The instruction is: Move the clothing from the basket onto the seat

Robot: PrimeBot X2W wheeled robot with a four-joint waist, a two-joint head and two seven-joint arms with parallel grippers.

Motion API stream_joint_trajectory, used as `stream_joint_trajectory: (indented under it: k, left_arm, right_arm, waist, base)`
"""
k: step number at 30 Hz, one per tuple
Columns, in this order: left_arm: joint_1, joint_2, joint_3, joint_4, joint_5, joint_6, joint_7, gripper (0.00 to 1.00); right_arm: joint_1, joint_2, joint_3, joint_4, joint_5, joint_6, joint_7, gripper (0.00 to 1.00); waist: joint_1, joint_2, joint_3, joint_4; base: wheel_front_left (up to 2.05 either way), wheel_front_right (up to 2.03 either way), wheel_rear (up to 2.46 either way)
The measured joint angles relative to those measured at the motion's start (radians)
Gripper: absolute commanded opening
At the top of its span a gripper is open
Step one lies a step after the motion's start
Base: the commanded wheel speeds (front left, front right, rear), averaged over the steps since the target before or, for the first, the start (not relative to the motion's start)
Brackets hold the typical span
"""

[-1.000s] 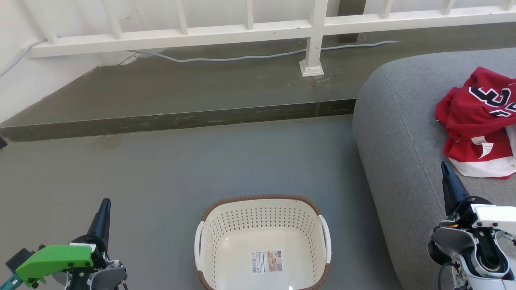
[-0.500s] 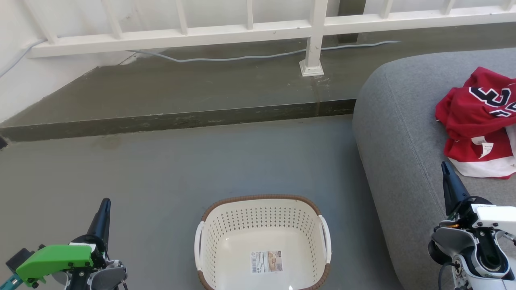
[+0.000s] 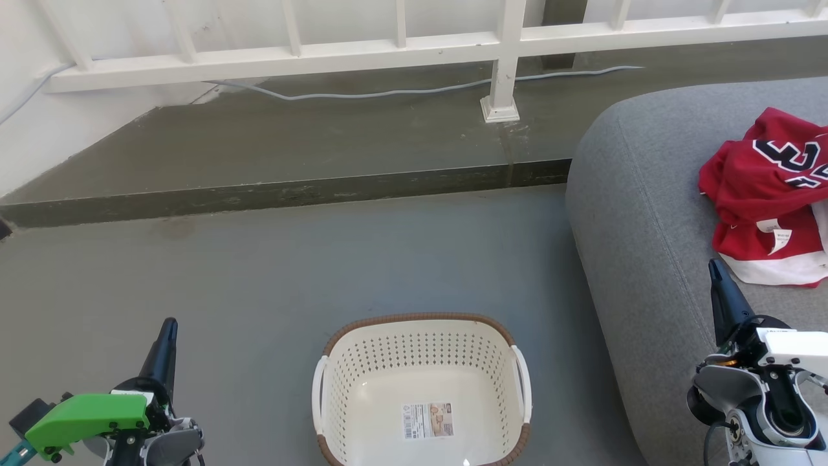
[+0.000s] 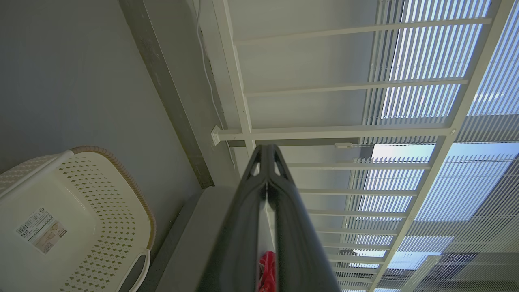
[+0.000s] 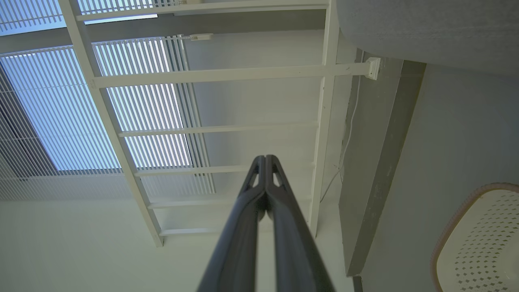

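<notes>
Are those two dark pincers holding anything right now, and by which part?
Nothing: the dark-fingered left gripper and right gripper are both shut and empty.

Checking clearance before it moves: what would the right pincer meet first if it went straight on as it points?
Probably the white railing: the shut right pincer points at its bars, though depth is unclear.

Place: a home balcony or enclosed veranda, by the look of it.
Floor: bare grey painted floor, with a raised concrete step along the far side.
Railing: white barred railing bolted to the step; a pale cable trails beneath it.
Light: slatted louvres with blue sky behind.
Furnishing: large grey upholstered seat carrying red clothing; a cream laundry basket stands on the floor.
</notes>
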Motion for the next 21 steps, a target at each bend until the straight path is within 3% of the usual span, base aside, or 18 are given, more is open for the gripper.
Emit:
stream_joint_trajectory:
  k: [21]
  left_arm:
    - [0.000,-0.001,0.002,0.001,0.000,0.000,0.003,0.00]
  right_arm:
    - [0.000,0.000,-0.002,0.000,0.000,0.001,0.000,0.00]
  waist:
    - [0.0000,0.0000,0.000,0.000]
  base:
    - [0.00,0.00,0.00]
